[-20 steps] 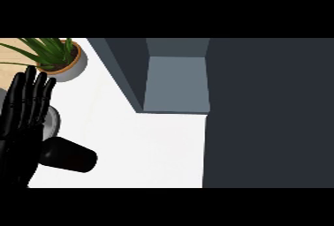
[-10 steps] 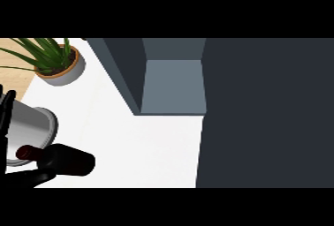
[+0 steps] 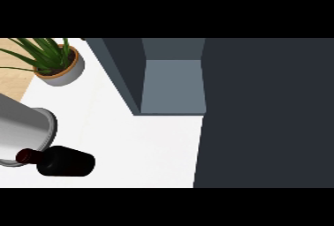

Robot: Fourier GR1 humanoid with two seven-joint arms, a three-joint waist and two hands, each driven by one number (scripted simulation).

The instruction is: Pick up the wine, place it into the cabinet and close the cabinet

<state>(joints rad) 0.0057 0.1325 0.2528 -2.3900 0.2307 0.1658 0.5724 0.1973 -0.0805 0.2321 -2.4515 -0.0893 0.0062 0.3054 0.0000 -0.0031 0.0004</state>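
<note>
Dark glass, nearly black, marks the wine bottle (image 3: 64,162), which stands upright on the white counter (image 3: 140,150) at the near left of the head view. Its reddish-brown neck (image 3: 24,155) shows to the left and its broad body to the right. The neck end meets the lower rim of a pale grey cylinder (image 3: 23,130) that comes in at a slant from the left edge. I cannot tell from this view whether that cylinder is a forearm or some vessel, nor whether it actually touches the bottle or only overlaps it. Neither black hand can be made out anywhere, so whether the fingers are spread, pressed together or pinching anything cannot be told. The bottle is well apart from the cabinet (image 3: 124,75), with a bare stretch of counter between them. To the right, 1 large slate-grey panel (image 3: 267,114) fills the view from the near edge to the far edge. It may be part of the cabinet, but which part is unclear. Further back, just left of that panel, a lighter blue-grey compartment (image 3: 173,84) stands open, flanked on its left by the cabinet's darker side wall, and nothing shows inside it. Farthest away, at the upper left, a potted plant (image 3: 55,57) with long green leaves sits in a grey pot with a tan rim, near the line where the white counter meets a strip of light wood (image 3: 13,81).
</note>
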